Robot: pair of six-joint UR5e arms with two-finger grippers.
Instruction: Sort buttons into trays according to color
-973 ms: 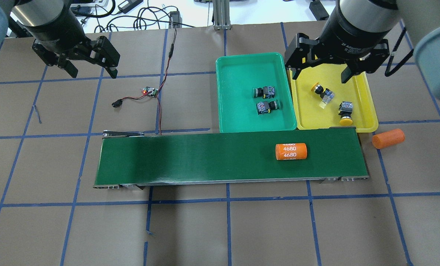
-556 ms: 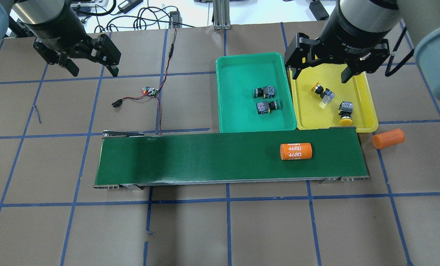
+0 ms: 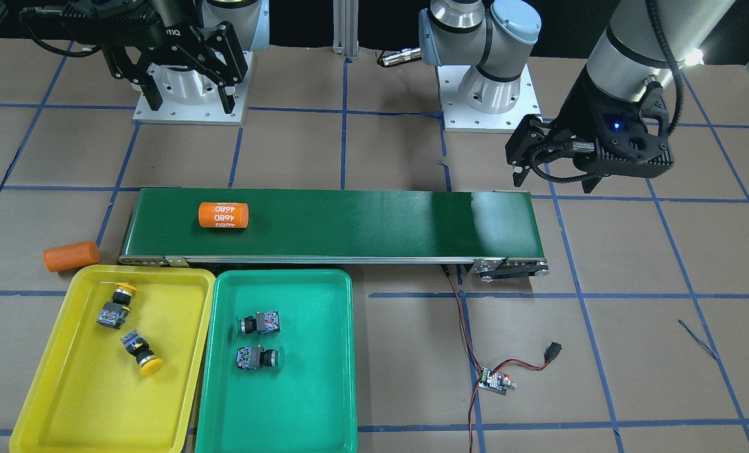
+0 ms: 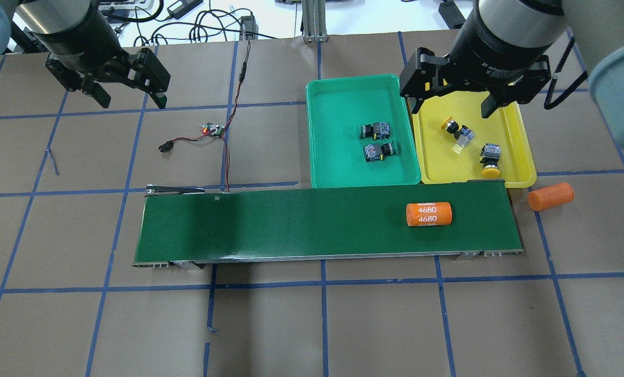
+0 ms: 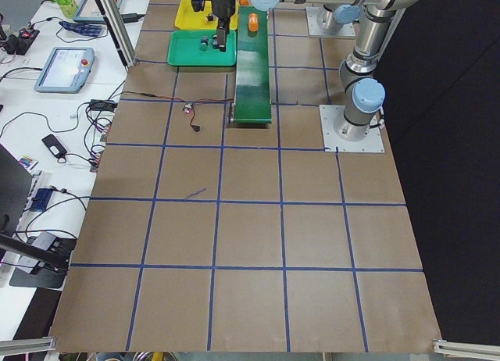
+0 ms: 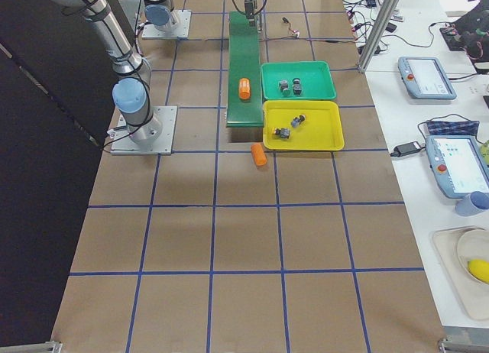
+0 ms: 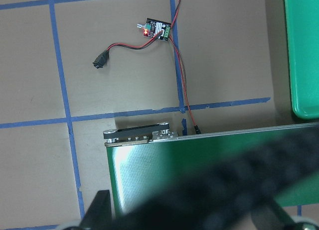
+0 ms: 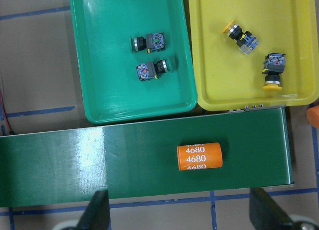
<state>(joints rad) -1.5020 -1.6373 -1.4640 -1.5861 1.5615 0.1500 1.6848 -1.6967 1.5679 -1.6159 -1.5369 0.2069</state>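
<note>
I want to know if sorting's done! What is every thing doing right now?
Left claw: open, empty.
Right claw: open, empty.
Yellow buttons: lying in yellow tray.
Green buttons: lying in green tray.
Labelled orange cylinder: lying on belt.
Plain orange cylinder: lying on table.
Circuit board: red light on.

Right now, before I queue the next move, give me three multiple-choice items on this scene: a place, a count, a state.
1. Where is the orange cylinder marked 4680? A on the conveyor belt; B inside a tray; C in a gripper.
2. How many buttons lie in the green tray? A one; B two; C four.
3. The right gripper is: A open and empty; B shut on a button; C shut on the cylinder.
Answers: 1 A, it rests on the belt's green surface. 2 B, two green-capped ones lie there. 3 A, its jaws stand apart with nothing between.
</note>
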